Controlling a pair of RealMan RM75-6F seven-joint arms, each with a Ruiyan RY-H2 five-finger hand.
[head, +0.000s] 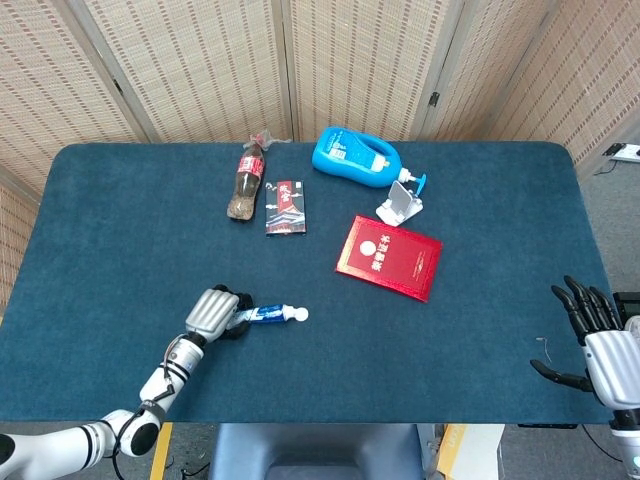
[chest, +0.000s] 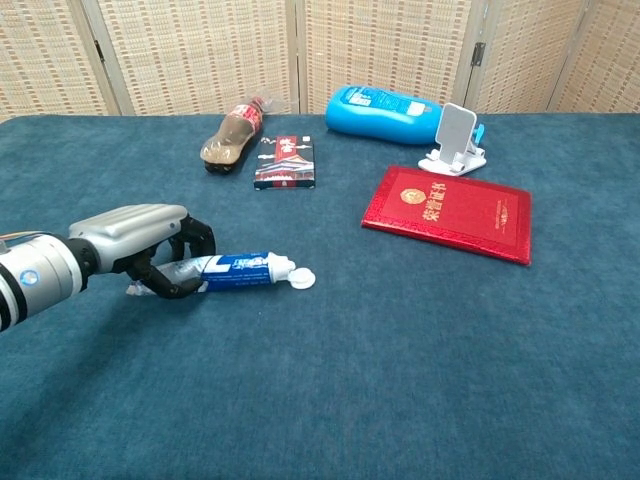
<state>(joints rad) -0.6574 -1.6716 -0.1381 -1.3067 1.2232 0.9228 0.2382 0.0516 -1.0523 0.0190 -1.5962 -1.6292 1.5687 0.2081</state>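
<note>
Toothpaste tube (chest: 236, 270), crimped end seemingly hidden, gripped by curled left hand (chest: 150, 246).

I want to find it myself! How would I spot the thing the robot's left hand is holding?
Look at the near left part of the blue table, where the left hand grips one end of a toothpaste tube. It lies flat, alone, blue and white with a round white cap, far from the other things.

Blue-and-white toothpaste tube (chest: 232, 270), red booklet (chest: 449, 212), dark teal table (chest: 400, 380).
</note>
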